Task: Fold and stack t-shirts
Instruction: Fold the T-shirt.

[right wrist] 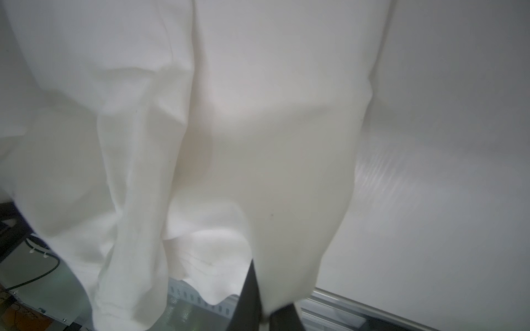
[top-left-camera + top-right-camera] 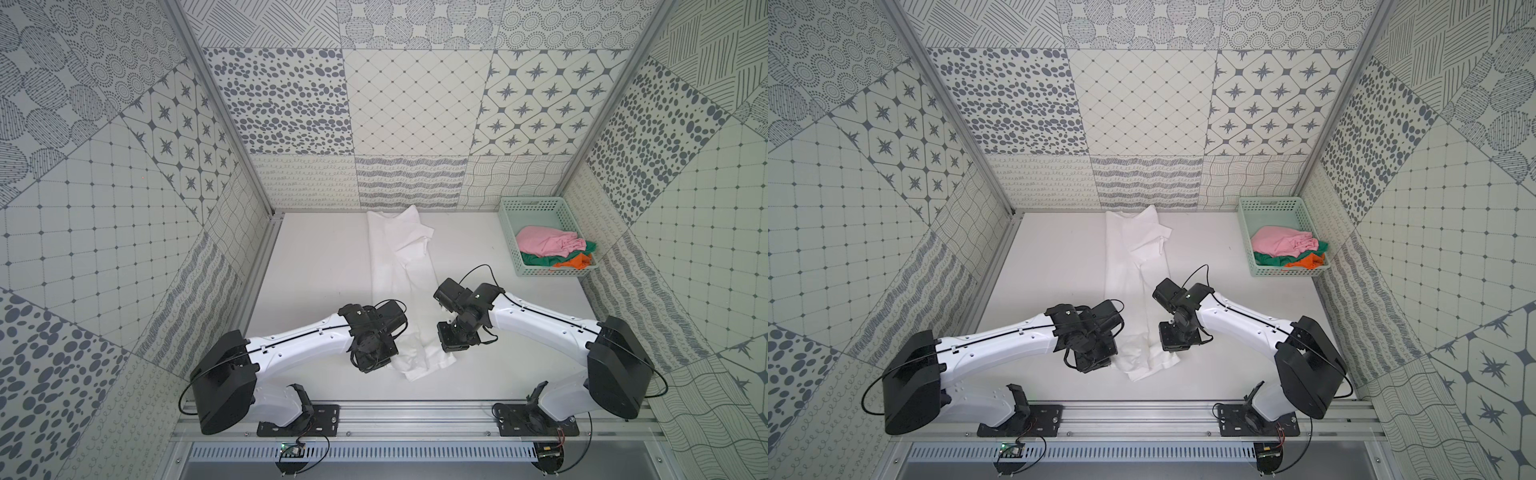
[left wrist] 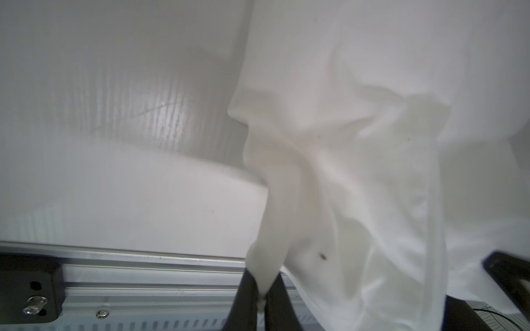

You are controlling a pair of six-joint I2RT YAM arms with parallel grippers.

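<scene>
Pinches white shirt by its near end in left tool and right tool, both clamped on cloth, far end lying on desk toward back wall. Keeps coloured shirts heaped in basket.

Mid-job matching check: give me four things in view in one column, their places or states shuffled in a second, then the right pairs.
1. white t-shirt
2. pink t-shirt
3. basket
4. left gripper

a. stands at the far right corner of the table
b. shut on the white t-shirt's near end
c. stretched lengthwise down the table's middle
d. topmost in the basket

Pairs: 1-c, 2-d, 3-a, 4-b
</scene>
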